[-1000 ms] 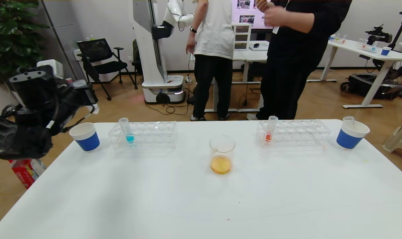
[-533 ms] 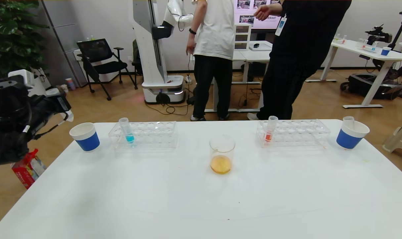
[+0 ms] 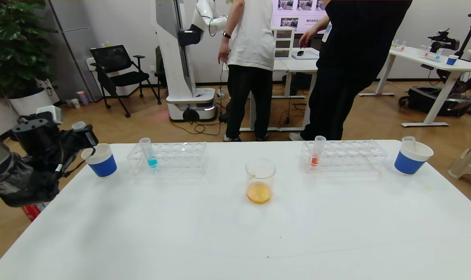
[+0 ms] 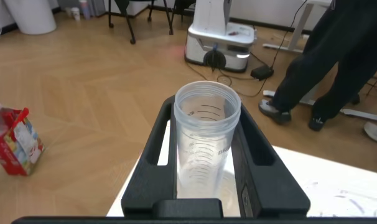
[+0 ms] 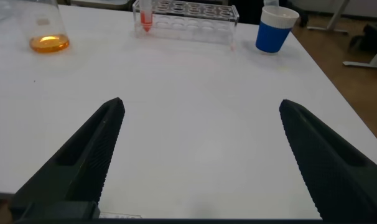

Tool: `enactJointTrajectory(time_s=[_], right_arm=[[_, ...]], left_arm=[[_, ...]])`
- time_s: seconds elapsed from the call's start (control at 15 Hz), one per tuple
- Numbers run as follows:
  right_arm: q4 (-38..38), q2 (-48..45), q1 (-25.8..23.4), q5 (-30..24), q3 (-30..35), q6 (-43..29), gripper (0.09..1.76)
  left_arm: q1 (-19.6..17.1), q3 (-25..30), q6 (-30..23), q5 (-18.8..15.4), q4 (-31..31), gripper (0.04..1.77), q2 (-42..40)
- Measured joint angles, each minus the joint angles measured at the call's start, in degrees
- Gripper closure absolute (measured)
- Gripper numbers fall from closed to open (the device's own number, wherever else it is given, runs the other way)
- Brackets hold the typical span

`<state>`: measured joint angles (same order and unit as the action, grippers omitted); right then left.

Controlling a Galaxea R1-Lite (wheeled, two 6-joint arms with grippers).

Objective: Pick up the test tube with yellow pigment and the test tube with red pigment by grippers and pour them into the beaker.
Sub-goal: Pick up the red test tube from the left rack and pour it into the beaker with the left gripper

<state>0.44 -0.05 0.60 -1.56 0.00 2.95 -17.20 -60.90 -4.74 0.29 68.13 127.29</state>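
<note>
White table (image 3: 235,233) — left gripper (image 4: 204,155) clamps emptied test tube (image 4: 207,143); right gripper (image 5: 198,155) spread wide.

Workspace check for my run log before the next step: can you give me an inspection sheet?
Surface: white table, a few small specks.
Job's things: beaker holds orange-yellow liquid; empty clear tube is gripped.
Clutter: blue-liquid tube and red-liquid tube in racks; right cup holds a tube.
End effectors: left end effector shut on the empty clear tube by the left cup; right end effector open above the table.
Cables: floor leads.
Surroundings: two people behind the table.
</note>
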Motion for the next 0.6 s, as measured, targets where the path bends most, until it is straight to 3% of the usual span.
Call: enactJointTrajectory(time_s=[0.4,0.47,0.53,0.6], right_arm=[[0.0,0.0,0.0,0.0,0.0,0.0,0.11],[0.0,0.0,0.0,0.0,0.0,0.0,0.11],[0.0,0.0,0.0,0.0,0.0,0.0,0.11],[0.0,0.0,0.0,0.0,0.0,0.0,0.11]], left_arm=[[0.0,-0.1,-0.1,-0.5,3.3,1.29,5.5],[0.0,0.0,-0.1,-0.5,3.4,1.17,5.8],[0.0,0.0,-0.1,-0.5,3.4,0.92,5.9],[0.0,0.1,0.0,-0.5,3.4,0.54,5.9]])
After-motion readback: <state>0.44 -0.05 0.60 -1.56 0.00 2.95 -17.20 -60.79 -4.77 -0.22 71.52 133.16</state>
